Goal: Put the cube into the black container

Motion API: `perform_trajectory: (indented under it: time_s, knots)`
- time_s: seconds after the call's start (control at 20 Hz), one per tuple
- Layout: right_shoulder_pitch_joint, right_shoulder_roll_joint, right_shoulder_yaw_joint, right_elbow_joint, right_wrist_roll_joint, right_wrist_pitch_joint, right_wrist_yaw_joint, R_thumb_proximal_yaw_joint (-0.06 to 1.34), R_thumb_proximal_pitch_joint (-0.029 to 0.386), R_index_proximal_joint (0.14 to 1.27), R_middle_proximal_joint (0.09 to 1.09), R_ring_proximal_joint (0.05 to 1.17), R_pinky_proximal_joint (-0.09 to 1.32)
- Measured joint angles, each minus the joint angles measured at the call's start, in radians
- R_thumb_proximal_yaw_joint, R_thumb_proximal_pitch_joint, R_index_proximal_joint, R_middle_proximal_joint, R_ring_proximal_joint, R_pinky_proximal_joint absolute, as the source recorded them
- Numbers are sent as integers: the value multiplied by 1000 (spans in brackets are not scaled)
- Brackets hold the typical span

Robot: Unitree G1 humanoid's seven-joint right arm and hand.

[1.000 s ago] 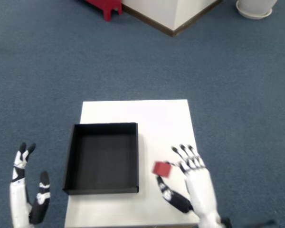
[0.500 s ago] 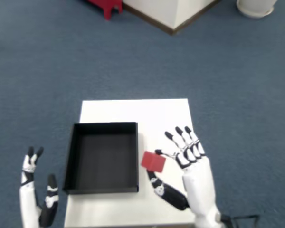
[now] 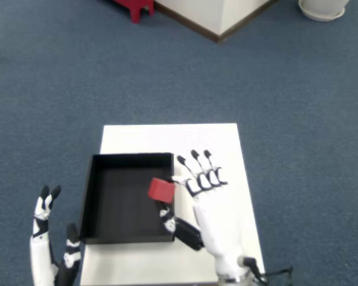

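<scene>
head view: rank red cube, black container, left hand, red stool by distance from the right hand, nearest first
1. red cube: pinched in the right hand, over the container's right side.
2. black container: just to the hand's left, its right wall under the fingers.
3. left hand: bottom left, off the white table.
4. red stool: top edge, on the carpet, farthest.

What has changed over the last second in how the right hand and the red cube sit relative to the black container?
The right hand has carried the red cube leftward across the table, from the white top beside the black container to above the container's right side. The cube is still pinched between thumb and fingers, not yet let go. The container and the white table stayed put; the left hand only shifted slightly.
</scene>
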Motion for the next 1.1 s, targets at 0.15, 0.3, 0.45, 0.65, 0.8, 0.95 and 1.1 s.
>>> perform_trajectory:
  time_s: [0.15,0.3,0.45,0.65,0.8,0.95,1.1]
  knots:
    - [-18,49,0,69,23,0,43,1174,177,1043,312,208,37]
    - [-36,98,0,135,37,0,73,1183,176,1050,316,216,53]
    - [-92,161,0,218,53,-1,126,1193,177,1048,312,216,61]
    - [-113,246,0,307,58,-1,159,1200,178,1052,315,220,71]
    - [-140,253,1,339,71,-1,190,1205,180,1046,313,221,75]
    - [-149,251,13,369,83,-1,231,1208,183,1040,310,218,75]
    - [-187,256,39,378,110,-1,281,1210,186,1029,305,216,69]
